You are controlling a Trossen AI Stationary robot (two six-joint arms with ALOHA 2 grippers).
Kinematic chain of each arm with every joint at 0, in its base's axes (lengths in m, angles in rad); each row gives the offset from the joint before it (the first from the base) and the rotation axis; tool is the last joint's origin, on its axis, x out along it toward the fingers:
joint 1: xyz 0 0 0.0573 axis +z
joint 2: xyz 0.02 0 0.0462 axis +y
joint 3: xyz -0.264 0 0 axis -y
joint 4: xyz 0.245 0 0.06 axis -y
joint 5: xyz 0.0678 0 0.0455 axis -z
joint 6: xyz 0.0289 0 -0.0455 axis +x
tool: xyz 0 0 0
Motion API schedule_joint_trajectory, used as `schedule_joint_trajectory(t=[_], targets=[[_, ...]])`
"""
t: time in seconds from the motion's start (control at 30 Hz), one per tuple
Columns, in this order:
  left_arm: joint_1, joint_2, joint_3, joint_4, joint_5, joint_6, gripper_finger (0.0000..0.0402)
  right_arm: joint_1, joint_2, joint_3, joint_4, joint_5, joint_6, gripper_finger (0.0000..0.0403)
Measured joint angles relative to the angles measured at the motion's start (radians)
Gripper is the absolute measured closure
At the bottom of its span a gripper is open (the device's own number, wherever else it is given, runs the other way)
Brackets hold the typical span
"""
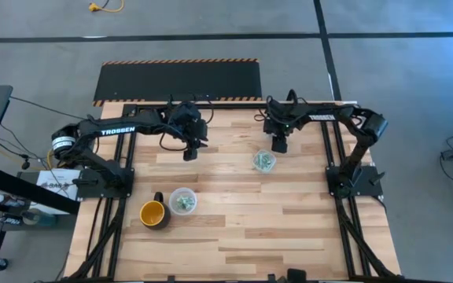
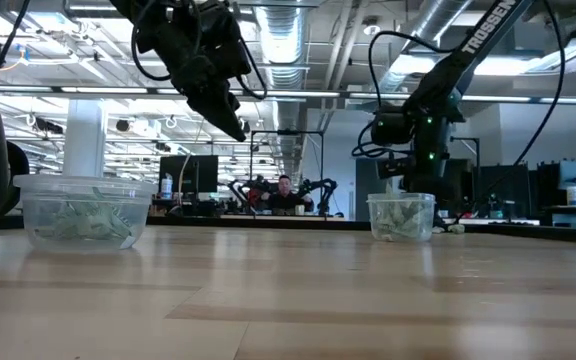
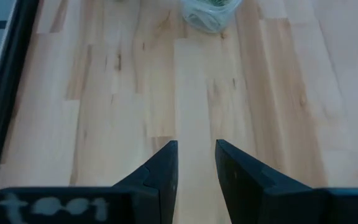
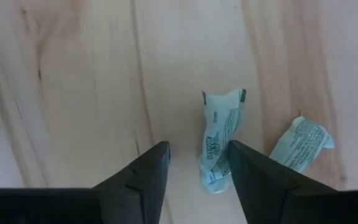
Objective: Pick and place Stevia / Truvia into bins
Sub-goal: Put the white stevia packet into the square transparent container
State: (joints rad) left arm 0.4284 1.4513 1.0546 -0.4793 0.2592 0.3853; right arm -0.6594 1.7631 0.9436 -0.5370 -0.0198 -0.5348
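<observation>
Two clear cups hold green-white sachets: one (image 1: 183,201) beside the yellow mug, also in the low view (image 2: 83,210), and one (image 1: 263,161) mid-table, also in the low view (image 2: 401,215). My right gripper (image 1: 278,145) is open just beyond the mid-table cup. Its fingers point down over a crumpled sachet (image 4: 219,146) lying flat on the wood, partly hidden by one finger. A second sachet (image 4: 300,146) lies beside it. My left gripper (image 1: 190,151) is open and empty, raised above the table (image 2: 230,118). Its wrist view shows bare wood between its fingers (image 3: 196,162).
The yellow mug (image 1: 153,212) stands against the near-left cup. Black frame rails run along the table's left (image 1: 124,157) and right (image 1: 329,149) sides. A person (image 2: 285,192) sits in the room behind the table. Bare wood lies toward the near edge (image 1: 274,236).
</observation>
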Motion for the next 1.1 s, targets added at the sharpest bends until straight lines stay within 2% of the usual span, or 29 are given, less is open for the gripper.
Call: schedule_joint_trajectory(t=[0.17, 0.43, 0.63, 0.87, 0.97, 1.1], targets=[[0.003, 0.0, 0.0, 0.0, -0.081, -0.013, 0.0304, -0.006, 0.008, 0.033, -0.036, -0.01, 0.003, 0.0288], [0.003, 0.0, 0.0, 0.0, -0.206, -0.029, 0.0304, -0.005, 0.011, 0.068, -0.065, 0.006, 0.072, 0.0393], [0.003, 0.0, 0.0, 0.0, -0.224, -0.03, 0.0304, 0.026, -0.031, 0.097, -0.157, 0.029, 0.145, 0.0392], [0.003, 0.0, 0.0, 0.0, -0.225, -0.028, 0.0304, 0.119, -0.232, 0.098, -0.208, 0.027, 0.263, 0.0397], [0.003, 0.0, 0.0, 0.0, -0.227, -0.037, 0.0304, 0.187, -0.324, 0.098, -0.211, 0.005, 0.321, 0.0401], [0.003, 0.0, 0.0, 0.0, -0.227, -0.028, 0.0304, 0.276, -0.404, 0.099, -0.211, -0.075, 0.434, 0.0399]])
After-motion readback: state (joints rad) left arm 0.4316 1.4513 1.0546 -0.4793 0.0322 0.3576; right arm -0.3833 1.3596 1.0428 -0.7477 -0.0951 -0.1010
